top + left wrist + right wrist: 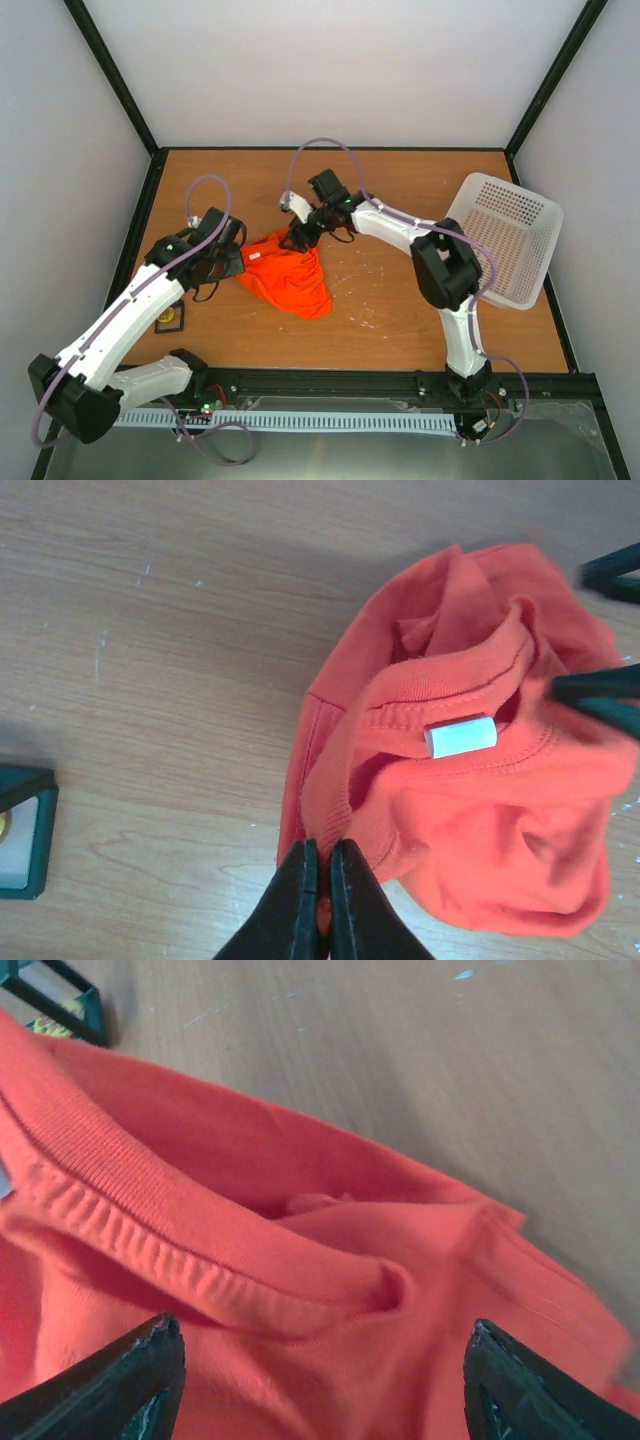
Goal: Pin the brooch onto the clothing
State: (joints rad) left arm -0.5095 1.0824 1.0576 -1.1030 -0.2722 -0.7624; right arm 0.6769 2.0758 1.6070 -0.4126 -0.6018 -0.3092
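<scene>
The orange T-shirt [290, 280] lies crumpled on the table's middle. My left gripper [238, 265] is shut on the ribbed neck collar [335, 810], its fingertips [300, 880] pinching the fabric at the shirt's left edge. A white label [460, 736] shows inside the neck. My right gripper [298, 240] is open and empty, its jaws spread wide just above the collar [200, 1250] on the shirt's far side. The brooch [168, 318] is a small golden disc in the black box [170, 318] left of the shirt, apart from both grippers.
The black box shows at the left edge of the left wrist view [25, 830] and at the top left of the right wrist view [60, 1000]. A white perforated basket [510, 240] stands at the right table edge.
</scene>
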